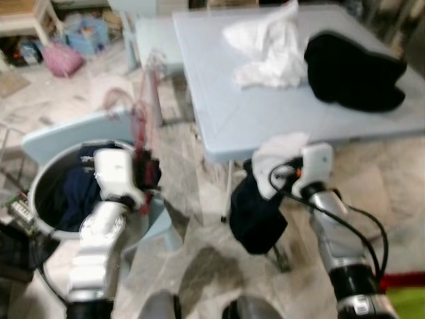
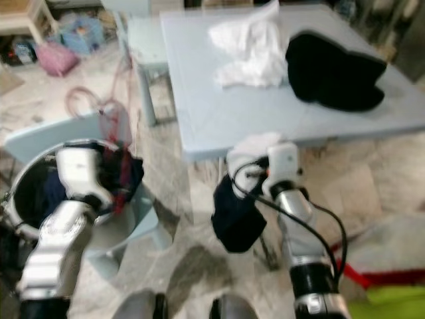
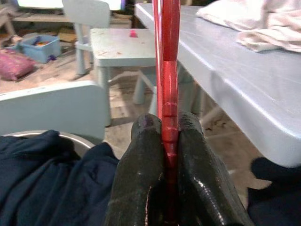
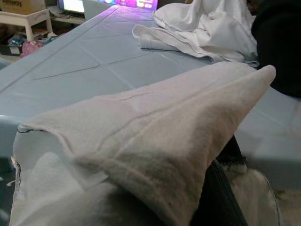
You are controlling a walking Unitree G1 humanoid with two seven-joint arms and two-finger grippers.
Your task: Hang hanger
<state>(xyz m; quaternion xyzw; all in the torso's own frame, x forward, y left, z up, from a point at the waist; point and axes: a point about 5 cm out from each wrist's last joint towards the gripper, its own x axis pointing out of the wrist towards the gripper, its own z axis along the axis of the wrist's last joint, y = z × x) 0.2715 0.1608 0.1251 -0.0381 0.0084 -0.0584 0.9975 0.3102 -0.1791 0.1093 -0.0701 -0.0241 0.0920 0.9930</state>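
Observation:
A red hanger [image 3: 168,70] stands upright, pinched between the two black fingers [image 3: 141,160] of my left gripper [image 3: 169,155]. In the left eye view that gripper [image 1: 149,174] hovers over the right rim of a round tub, and the hanger [image 1: 142,129] rises from it, blurred. My right gripper [image 1: 273,178] is in front of the table's near edge, shut on a garment with a white part [image 1: 277,154] and a dark part [image 1: 255,214] hanging below. The white cloth [image 4: 141,136] drapes over its fingers and hides most of them.
The light blue table [image 1: 265,113] carries a white cloth heap [image 1: 269,50] and a black garment [image 1: 355,73]. The round tub [image 1: 41,174] of dark blue clothes rests on a pale blue chair [image 1: 73,136]. A small stool [image 3: 122,44], pink bag [image 1: 63,58] and blue crate [image 1: 89,33] lie beyond.

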